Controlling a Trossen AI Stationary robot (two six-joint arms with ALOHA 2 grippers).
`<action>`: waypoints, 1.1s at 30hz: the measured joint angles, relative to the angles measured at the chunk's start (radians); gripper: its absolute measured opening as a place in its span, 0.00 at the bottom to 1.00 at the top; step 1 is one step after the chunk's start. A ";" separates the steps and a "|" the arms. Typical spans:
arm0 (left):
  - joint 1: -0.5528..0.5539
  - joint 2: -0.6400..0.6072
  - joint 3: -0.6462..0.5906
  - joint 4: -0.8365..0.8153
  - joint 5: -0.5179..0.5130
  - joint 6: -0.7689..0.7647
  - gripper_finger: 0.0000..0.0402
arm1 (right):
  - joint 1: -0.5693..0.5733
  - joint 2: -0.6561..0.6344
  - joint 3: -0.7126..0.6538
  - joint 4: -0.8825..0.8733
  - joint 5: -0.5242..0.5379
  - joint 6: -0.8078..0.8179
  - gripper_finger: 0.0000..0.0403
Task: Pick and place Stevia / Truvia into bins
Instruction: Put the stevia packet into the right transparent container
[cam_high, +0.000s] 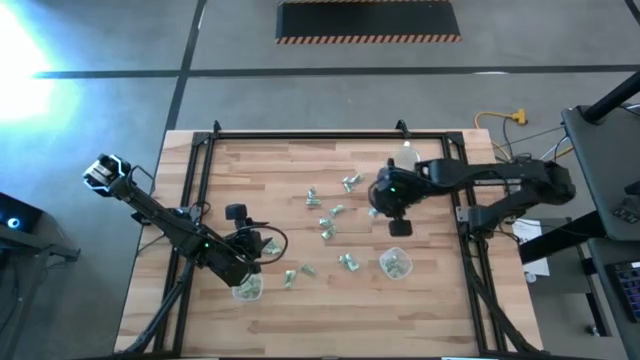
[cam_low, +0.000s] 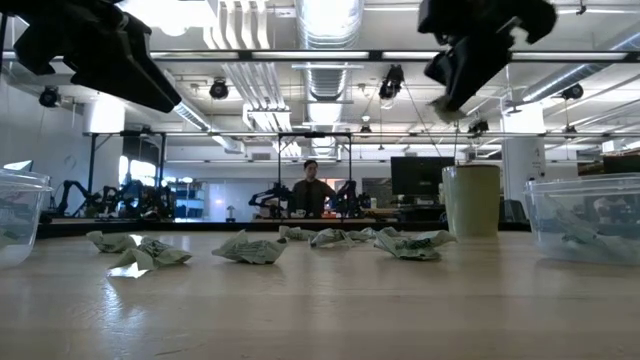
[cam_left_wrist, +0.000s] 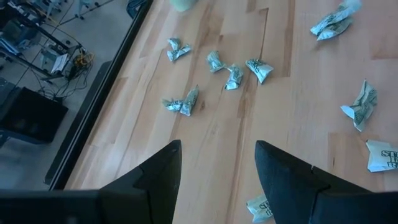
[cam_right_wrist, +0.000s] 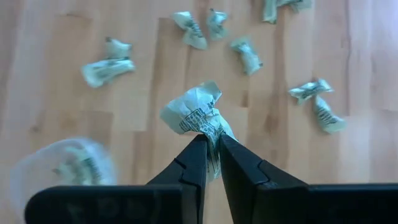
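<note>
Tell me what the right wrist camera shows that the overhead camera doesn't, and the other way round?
Only the right wrist view shows the right tool pinching one crumpled sachet between its shut tips. Only the high view shows the whole table, both clear bins, left and right, and the left tool by the left bin. Both show loose sachets scattered on the wood.

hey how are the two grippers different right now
The right gripper is shut on a crumpled sachet; the left gripper is open and empty. The right hangs above the table's middle, short of the right bin; the left sits behind the left bin. Both have dark fingers.
</note>
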 joint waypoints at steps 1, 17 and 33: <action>0.000 0.000 0.000 0.000 0.000 0.000 0.47 | 0.015 -0.018 -0.012 -0.001 0.000 0.019 0.09; 0.000 0.000 0.000 0.020 0.001 0.008 0.47 | 0.255 -0.134 -0.227 0.006 0.009 0.376 0.09; 0.000 0.000 0.000 0.023 0.005 0.008 0.47 | 0.454 -0.133 -0.346 0.227 0.011 0.574 0.09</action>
